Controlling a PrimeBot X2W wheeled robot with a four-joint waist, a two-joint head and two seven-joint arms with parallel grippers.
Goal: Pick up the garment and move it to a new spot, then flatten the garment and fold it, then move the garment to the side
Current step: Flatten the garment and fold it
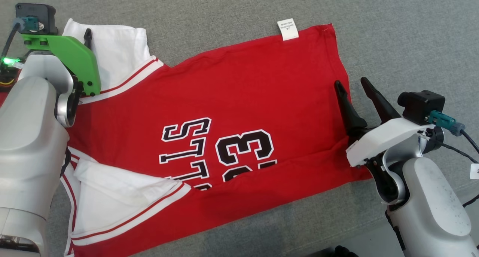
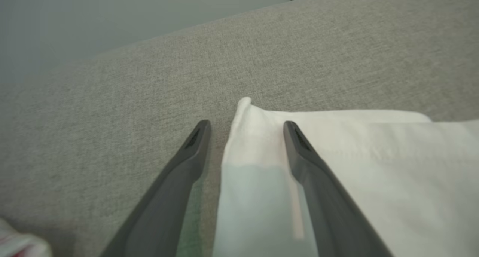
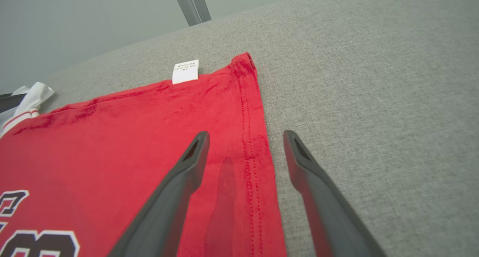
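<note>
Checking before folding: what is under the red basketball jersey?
A grey woven fabric surface shows past the visible edges of the red white-sleeved basketball jersey, which lies on it. Anything beneath the cloth itself is covered and cannot be seen.

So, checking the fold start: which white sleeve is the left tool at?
The far sleeve, top left in the head view; the left tool straddles its edge. The near sleeve lies free.

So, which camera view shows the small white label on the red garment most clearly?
The head view: the label lies flat and whole at the far edge of the garment, seen from above. The right wrist view has the label too, but at a low slant. The left wrist view faces a white sleeve instead.
</note>
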